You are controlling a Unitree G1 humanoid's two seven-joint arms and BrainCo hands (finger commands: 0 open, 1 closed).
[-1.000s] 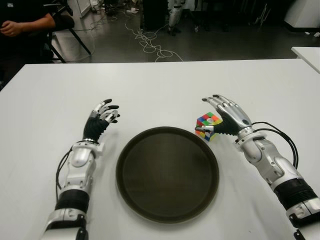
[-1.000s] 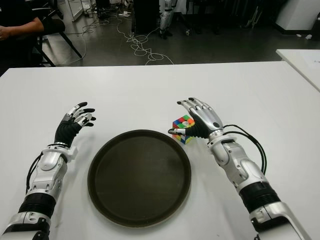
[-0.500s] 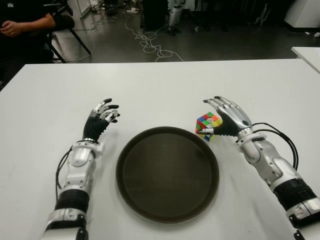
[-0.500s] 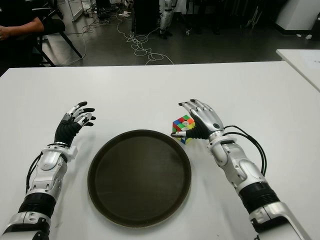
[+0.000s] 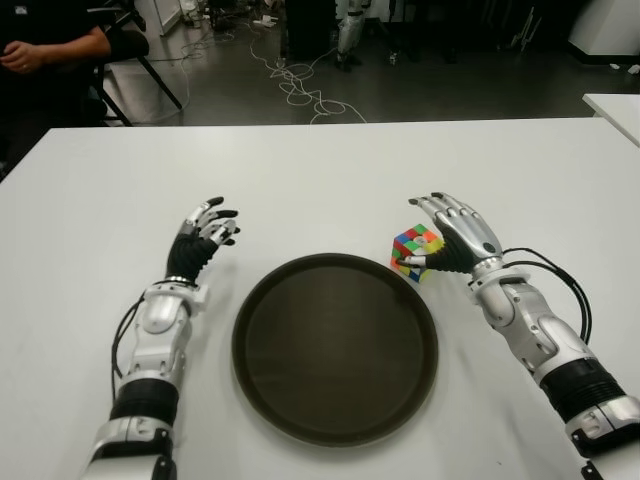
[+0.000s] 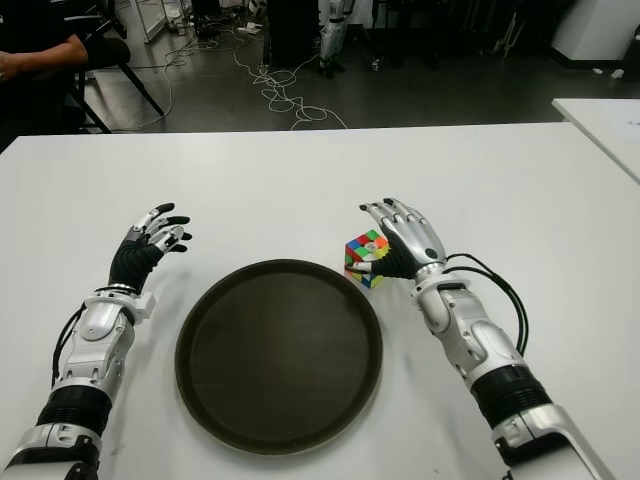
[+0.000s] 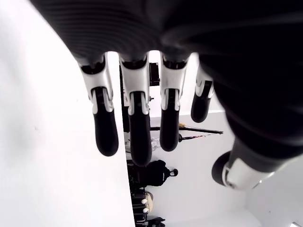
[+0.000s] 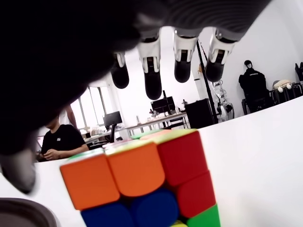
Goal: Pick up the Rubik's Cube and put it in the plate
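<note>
The cube (image 5: 416, 249) stands on the white table (image 5: 320, 170), just beside the far right edge of the round dark plate (image 5: 335, 345), and it is not in the plate. The right hand (image 5: 452, 236) is directly at the right side of the cube, arched over it. In the right wrist view its fingers (image 8: 153, 71) hang spread above the cube without touching it, so the hand holds nothing. The left hand (image 5: 202, 238) shows to the left of the plate, well apart from the cube; its fingers (image 7: 137, 127) are extended and a little separated, and hold nothing.
</note>
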